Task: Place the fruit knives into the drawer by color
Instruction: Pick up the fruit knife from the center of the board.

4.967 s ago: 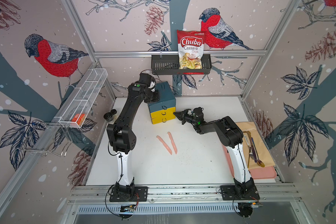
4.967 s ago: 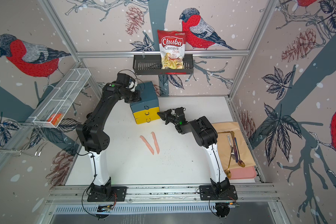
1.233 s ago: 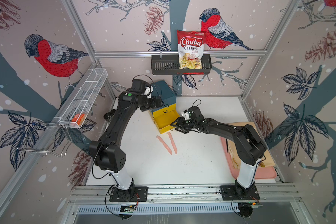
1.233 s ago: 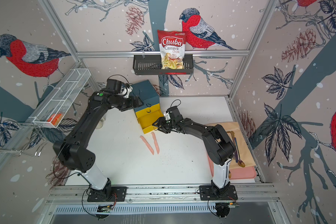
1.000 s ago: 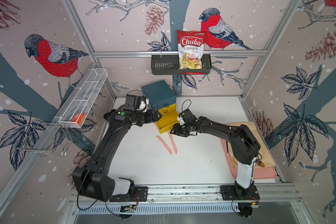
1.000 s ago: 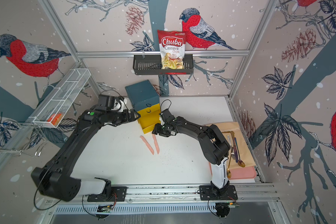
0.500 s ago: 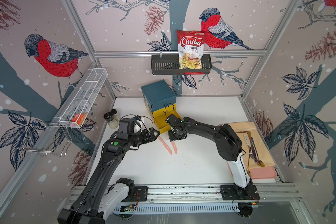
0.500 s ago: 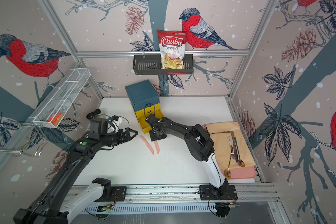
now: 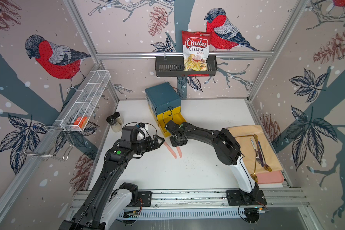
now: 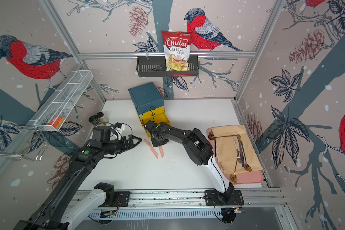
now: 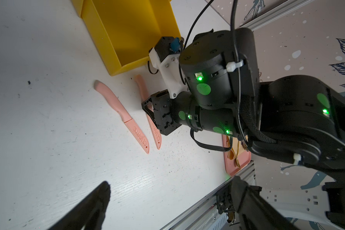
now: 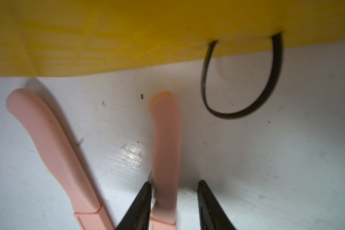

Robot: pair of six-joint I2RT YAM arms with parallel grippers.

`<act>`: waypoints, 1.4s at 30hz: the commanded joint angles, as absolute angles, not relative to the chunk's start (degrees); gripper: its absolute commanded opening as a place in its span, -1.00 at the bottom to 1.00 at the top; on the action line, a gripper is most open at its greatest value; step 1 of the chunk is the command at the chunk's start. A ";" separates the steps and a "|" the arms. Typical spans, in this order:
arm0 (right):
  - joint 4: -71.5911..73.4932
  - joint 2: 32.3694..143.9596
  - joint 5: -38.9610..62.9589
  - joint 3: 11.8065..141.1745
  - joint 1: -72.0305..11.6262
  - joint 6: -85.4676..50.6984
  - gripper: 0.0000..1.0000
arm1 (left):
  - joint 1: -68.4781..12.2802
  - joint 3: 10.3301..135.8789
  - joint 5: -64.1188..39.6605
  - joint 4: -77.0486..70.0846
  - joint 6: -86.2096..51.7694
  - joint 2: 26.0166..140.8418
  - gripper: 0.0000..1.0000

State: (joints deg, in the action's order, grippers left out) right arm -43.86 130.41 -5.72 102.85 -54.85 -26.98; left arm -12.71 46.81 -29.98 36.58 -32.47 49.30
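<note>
Your right tool [image 9: 177, 143] hangs over the upper end of one pink knife [image 9: 179, 153]. A second pink knife [image 9: 170, 150] lies just beside it, the pulled-out yellow drawer [image 9: 180, 119] right behind, and your left tool [image 9: 160, 141] gapes nearby.

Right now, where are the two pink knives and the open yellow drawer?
Uncovered pink knife [image 9: 170, 150]: in a top view, its middle.
Partly covered pink knife [image 12: 165, 143]: right wrist view, its handle.
Open yellow drawer [image 11: 103, 39]: left wrist view, its side wall.
</note>
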 commanded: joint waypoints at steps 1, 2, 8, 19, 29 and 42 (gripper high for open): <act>-47.09 131.70 -5.98 102.83 -54.99 -27.71 -0.39 | -12.71 47.16 -30.96 35.42 -30.92 49.65 0.93; -47.32 131.66 -5.90 102.77 -55.02 -27.76 -0.45 | -12.68 47.20 -31.00 35.40 -30.83 49.82 0.93; -50.35 132.10 -5.53 103.83 -55.12 -28.12 -0.95 | -12.70 47.58 -31.25 34.70 -30.43 51.12 0.93; -52.62 129.44 -4.42 104.93 -53.37 -28.83 -1.00 | -12.73 50.01 -30.68 34.08 -29.95 53.28 0.93; -53.12 121.41 1.02 101.92 -50.03 -32.18 -1.00 | -12.74 56.42 -30.01 33.19 -28.60 58.69 0.93; -52.25 118.28 17.89 112.13 -42.72 -45.68 -1.00 | -12.68 67.16 -30.77 29.59 -27.54 69.78 0.93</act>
State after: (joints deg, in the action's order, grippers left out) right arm -53.39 117.56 10.70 110.30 -43.92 -39.42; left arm -12.71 65.60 -29.85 32.40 -28.53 68.53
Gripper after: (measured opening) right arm 0.150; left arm 0.966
